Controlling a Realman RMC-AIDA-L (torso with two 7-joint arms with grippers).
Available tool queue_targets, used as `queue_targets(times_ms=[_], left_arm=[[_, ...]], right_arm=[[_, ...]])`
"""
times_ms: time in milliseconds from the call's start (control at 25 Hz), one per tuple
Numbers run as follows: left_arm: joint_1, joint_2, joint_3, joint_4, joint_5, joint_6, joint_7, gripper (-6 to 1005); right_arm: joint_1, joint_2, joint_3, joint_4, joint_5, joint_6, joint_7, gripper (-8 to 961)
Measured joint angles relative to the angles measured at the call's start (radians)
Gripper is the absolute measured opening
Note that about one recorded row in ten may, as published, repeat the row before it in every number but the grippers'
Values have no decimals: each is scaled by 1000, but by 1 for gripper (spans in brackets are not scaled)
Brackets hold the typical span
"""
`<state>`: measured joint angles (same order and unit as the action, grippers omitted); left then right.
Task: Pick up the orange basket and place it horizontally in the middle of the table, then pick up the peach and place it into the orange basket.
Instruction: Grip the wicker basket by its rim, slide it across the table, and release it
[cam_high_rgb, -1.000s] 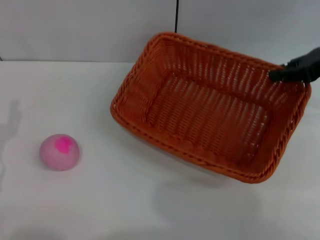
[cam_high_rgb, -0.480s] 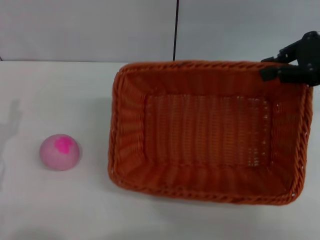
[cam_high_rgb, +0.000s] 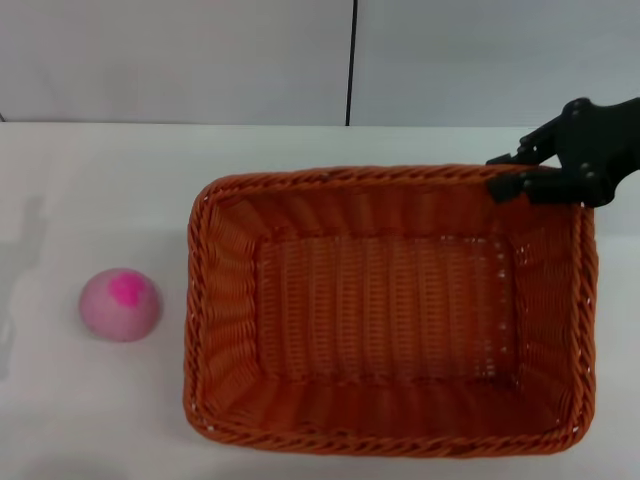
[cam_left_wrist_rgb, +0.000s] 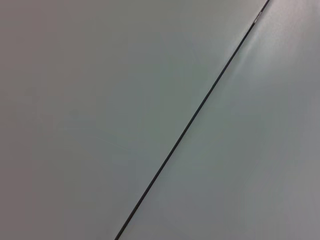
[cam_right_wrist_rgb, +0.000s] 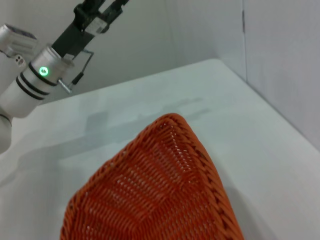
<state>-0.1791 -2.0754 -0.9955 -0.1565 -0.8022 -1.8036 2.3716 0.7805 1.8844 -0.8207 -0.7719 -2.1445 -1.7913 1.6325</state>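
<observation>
The right gripper (cam_high_rgb: 508, 174) pinches the far right rim corner of the large orange-brown woven basket (cam_high_rgb: 385, 310), with the small pale-pink round peach (cam_high_rgb: 121, 303) well left of it.

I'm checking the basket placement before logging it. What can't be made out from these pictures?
- Right gripper on the orange basket rim, head view: its fingers hide whether the rim is clamped.
- Left gripper, right wrist view: cut off by the picture's edge.
- Peach: underside hidden against the table.
</observation>
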Motion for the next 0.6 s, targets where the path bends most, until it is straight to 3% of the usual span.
queue_targets(times_ms=[280, 560, 600], left_arm=[[-2, 0, 2, -9, 0, 2, 0, 744], [5, 0, 4, -9, 0, 15, 0, 743], [6, 0, 5, -9, 0, 16, 0, 743]], right_arm=[[34, 1, 5, 58, -44, 66, 30, 210], [21, 3, 34, 51, -43, 173, 34, 221], [21, 3, 34, 51, -43, 173, 34, 298]])
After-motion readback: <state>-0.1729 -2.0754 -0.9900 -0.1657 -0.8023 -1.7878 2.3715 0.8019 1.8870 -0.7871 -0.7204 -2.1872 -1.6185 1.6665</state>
